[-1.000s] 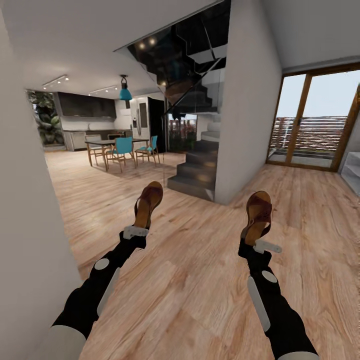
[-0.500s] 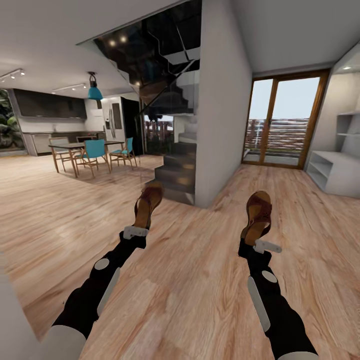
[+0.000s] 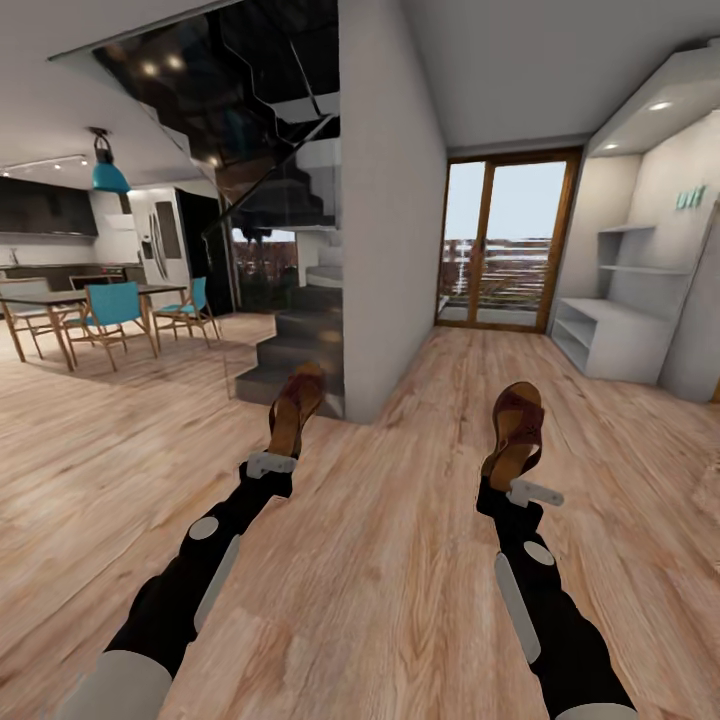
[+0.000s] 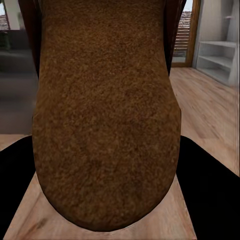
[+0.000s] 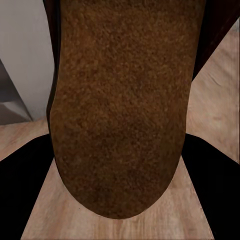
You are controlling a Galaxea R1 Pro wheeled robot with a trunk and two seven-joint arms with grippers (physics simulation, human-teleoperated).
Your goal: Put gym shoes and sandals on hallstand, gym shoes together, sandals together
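Observation:
Each arm carries one dark brown sandal above the wood-plank corridor floor (image 3: 400,560). My left gripper (image 3: 272,462) is shut on the heel end of the left sandal (image 3: 296,405), whose tan insole (image 4: 105,110) sits between the dark fingers (image 4: 15,185) in the left wrist view. My right gripper (image 3: 510,483) is shut on the right sandal (image 3: 516,430), its insole (image 5: 120,105) close up in the right wrist view. The white hallstand (image 3: 610,335) with open bays and stepped wall shelves stands far right, by the glass door. The gym shoes are out of view.
A grey wall column (image 3: 375,250) and dark stairs (image 3: 290,350) stand straight ahead. A dining table with teal chairs (image 3: 90,315) is at far left. The wood-framed glass door (image 3: 500,245) closes the corridor's end. Open floor runs toward the hallstand.
The whole view has swung to the right: kitchen and table slid left, the near left wall left the frame, and the hallstand came into view. Both arms hold their sandals as before.

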